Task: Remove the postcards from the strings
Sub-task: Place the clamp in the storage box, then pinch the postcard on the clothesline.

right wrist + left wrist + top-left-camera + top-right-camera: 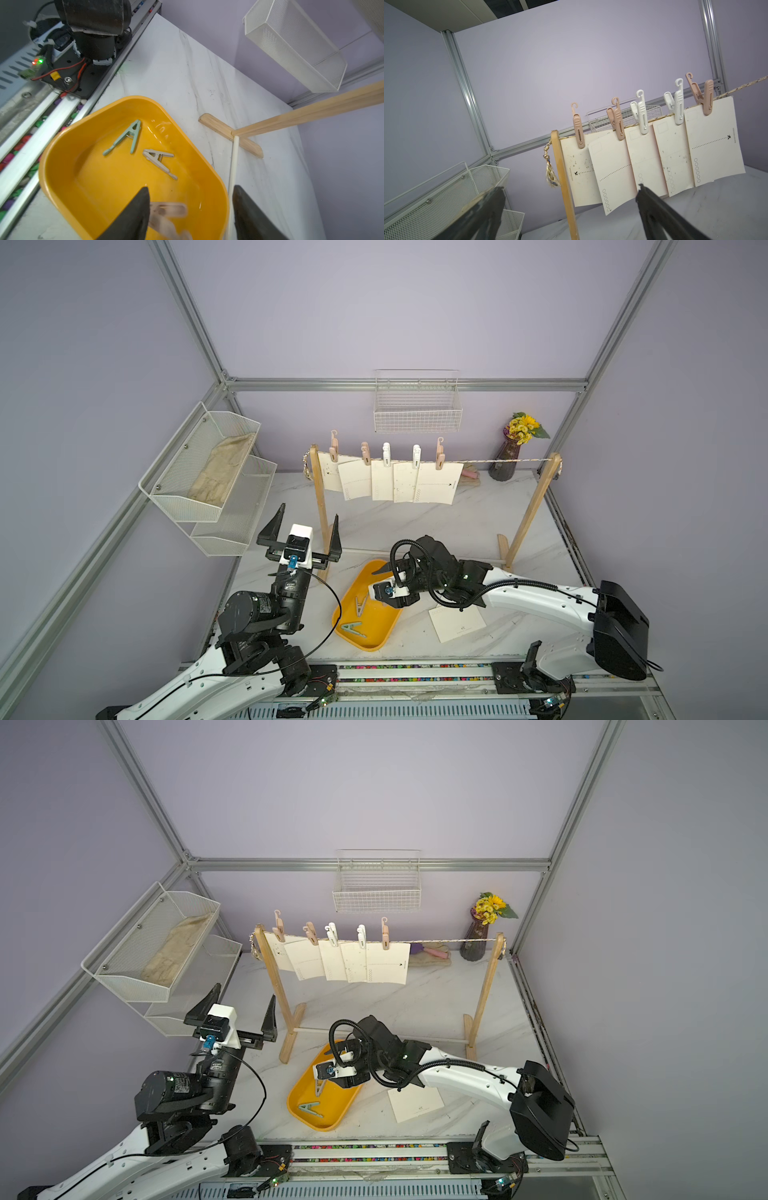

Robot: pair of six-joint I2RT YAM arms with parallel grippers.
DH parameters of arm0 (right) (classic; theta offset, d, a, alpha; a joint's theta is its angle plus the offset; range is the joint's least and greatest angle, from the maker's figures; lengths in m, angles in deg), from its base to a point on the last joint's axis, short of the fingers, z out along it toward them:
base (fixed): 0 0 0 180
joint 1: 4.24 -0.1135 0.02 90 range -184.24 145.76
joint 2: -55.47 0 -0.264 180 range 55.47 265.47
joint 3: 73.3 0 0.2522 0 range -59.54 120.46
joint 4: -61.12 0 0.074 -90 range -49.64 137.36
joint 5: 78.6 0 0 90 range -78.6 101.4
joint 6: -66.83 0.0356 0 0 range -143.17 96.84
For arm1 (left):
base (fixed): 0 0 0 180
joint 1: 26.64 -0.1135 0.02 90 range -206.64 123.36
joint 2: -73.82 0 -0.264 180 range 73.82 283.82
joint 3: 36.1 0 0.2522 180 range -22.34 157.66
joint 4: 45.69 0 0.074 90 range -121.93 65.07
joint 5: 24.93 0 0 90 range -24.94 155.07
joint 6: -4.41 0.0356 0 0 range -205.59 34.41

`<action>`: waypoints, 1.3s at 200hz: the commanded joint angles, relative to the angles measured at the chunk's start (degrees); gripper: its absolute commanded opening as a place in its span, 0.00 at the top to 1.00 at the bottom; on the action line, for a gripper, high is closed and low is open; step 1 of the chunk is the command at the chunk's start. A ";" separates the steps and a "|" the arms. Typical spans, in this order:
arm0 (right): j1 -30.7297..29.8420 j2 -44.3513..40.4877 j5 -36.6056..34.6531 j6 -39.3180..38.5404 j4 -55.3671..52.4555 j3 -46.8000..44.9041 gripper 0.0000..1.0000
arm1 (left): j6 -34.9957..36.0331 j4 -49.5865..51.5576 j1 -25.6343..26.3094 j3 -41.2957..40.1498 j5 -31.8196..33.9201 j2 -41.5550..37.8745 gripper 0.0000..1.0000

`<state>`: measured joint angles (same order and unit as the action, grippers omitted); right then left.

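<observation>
Pinned along the left half of the string (498, 460): five postcards (392, 481), long sides hanging down, printed faces toward the near side. Flat on the table (478, 514), near right: a sixth postcard (457, 622). Over the yellow tray (62, 145), right claw (190, 189) parted, blurred peg (168, 209) beside one finger (133, 218). Near the left post (320, 497), left claw (309, 512) spread wide, empty.

The bench (457, 522) has a white, marble-patterned top. A yellow tray (376, 624) sits near its front edge, and one cream postcard (457, 624) lies flat near the tray, on its right. A wooden rack (530, 514) stands across the middle on two flat feet. At the back, a dark purple vase (505, 464) of yellow flowers stands near a pinkish item (471, 477) too small to name.
</observation>
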<state>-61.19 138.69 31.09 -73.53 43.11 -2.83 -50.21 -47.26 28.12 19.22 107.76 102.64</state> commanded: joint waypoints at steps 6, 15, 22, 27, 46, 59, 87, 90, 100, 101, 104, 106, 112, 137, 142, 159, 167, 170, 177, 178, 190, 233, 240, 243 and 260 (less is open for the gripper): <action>0.00 -2.77 -1.99 4.56 7.07 0.14 0.26 | -2.70 4.18 -0.18 0.65 -3.72 0.47 0.00; 0.00 -3.74 -3.03 5.69 7.37 0.34 0.24 | -3.94 6.05 -0.13 1.40 -5.44 1.06 0.00; 0.12 -4.34 -3.86 7.10 7.96 0.58 0.24 | -5.21 7.79 -0.18 2.19 -7.00 1.73 0.00; 0.17 -4.39 -4.22 7.82 8.03 0.81 0.24 | -6.30 9.02 -0.26 2.76 -8.04 2.38 0.00; 0.26 -8.99 -6.49 12.55 7.82 2.23 0.27 | -11.03 16.56 -0.67 6.70 -14.30 5.77 0.00; 0.29 -11.45 -12.49 19.64 4.11 6.42 0.25 | -14.19 21.57 -1.37 9.86 -19.65 8.65 0.00; 0.77 -16.74 -18.06 26.81 -10.12 15.35 0.27 | -18.11 26.70 -4.58 15.17 -33.02 14.65 0.00; 0.83 -17.43 -17.83 26.84 -11.15 15.72 0.27 | -18.43 26.96 -5.03 15.66 -34.37 15.11 0.00; 0.87 -20.38 -18.23 27.71 -12.97 16.45 0.27 | -19.54 27.46 -6.72 17.11 -38.42 17.16 0.00; 0.87 -20.64 -18.34 27.83 -13.06 16.44 0.27 | -19.63 27.50 -6.92 17.22 -38.84 17.46 0.00; 0.94 -21.54 -18.90 28.05 -13.18 16.45 0.27 | -19.98 27.53 -7.54 17.70 -40.15 18.11 0.00; 0.96 -22.08 -19.42 28.20 -13.23 16.43 0.26 | -20.17 27.52 -7.91 17.92 -40.81 18.51 0.00; 1.05 -23.78 -21.35 28.37 -13.32 16.47 0.25 | -20.88 27.54 -9.12 18.75 -43.37 19.73 0.00; 2.73 -28.58 -29.64 28.64 -12.71 17.66 0.21 | -24.00 26.03 -13.41 21.53 -53.05 23.59 0.00; 3.31 -28.86 -30.29 28.65 -12.77 18.28 0.21 | -24.54 25.40 -14.07 21.90 -54.48 24.19 0.00; 4.93 -28.58 -31.68 28.19 -12.88 20.85 0.21 | -26.18 22.80 -15.85 22.73 -58.32 25.84 0.00; 5.71 -28.02 -31.15 27.92 -12.83 22.13 0.21 | -26.85 21.62 -16.56 23.08 -60.82 26.79 0.00; 6.04 -27.63 -30.93 27.91 -12.86 22.75 0.20 | -27.03 21.38 -16.74 23.44 -61.75 27.26 0.00; 7.22 -26.31 -30.31 28.16 -13.06 24.35 0.20 | -27.36 20.90 -17.13 24.09 -64.19 28.40 0.00; 7.43 -26.11 -30.18 28.28 -13.11 24.65 0.20 | -27.37 20.84 -17.18 24.18 -64.56 28.62 0.00; 11.89 -22.87 -26.47 31.01 -14.39 28.16 0.20 | -27.53 20.36 -17.32 25.49 -68.31 30.86 0.00; 36.49 -10.23 8.31 46.57 -17.36 38.39 0.30 | -28.08 16.89 -17.91 26.81 -72.06 36.58 0.00; 37.64 -9.36 11.84 47.03 -16.44 38.30 0.30 | -28.07 16.57 -18.10 27.06 -72.01 37.20 0.00; 38.13 -9.05 13.48 47.10 -16.27 38.37 0.30 | -28.08 16.31 -18.23 27.14 -71.87 37.47 0.00; 40.40 -6.72 20.73 46.51 -16.49 39.34 0.29 | -28.41 15.04 -18.70 27.21 -68.57 38.65 0.00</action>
<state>-23.00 131.17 33.56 -31.18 27.90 34.33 -77.14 -27.61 10.44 42.93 38.61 140.36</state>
